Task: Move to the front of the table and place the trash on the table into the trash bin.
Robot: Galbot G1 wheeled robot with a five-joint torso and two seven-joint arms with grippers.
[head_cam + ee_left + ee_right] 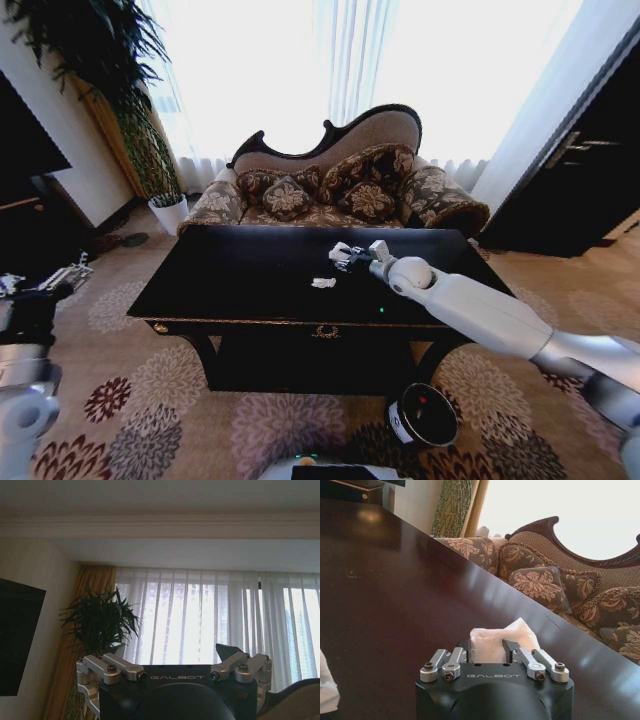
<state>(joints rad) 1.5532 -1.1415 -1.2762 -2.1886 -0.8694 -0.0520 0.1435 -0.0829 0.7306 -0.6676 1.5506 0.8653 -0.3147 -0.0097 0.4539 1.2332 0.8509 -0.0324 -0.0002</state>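
Right wrist view has the right gripper still closing on the crumpled white tissue near the table's far edge (left gripper parked, seemingly spread): once closed, lift straight before swinging to the trash bin.

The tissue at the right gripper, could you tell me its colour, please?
White: the crumpled tissue shows best in the right wrist view.

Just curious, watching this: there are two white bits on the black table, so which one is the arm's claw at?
The crumpled white tissue between the right end effector's fingers; the small white paper scrap lies apart, nearer the table's front.
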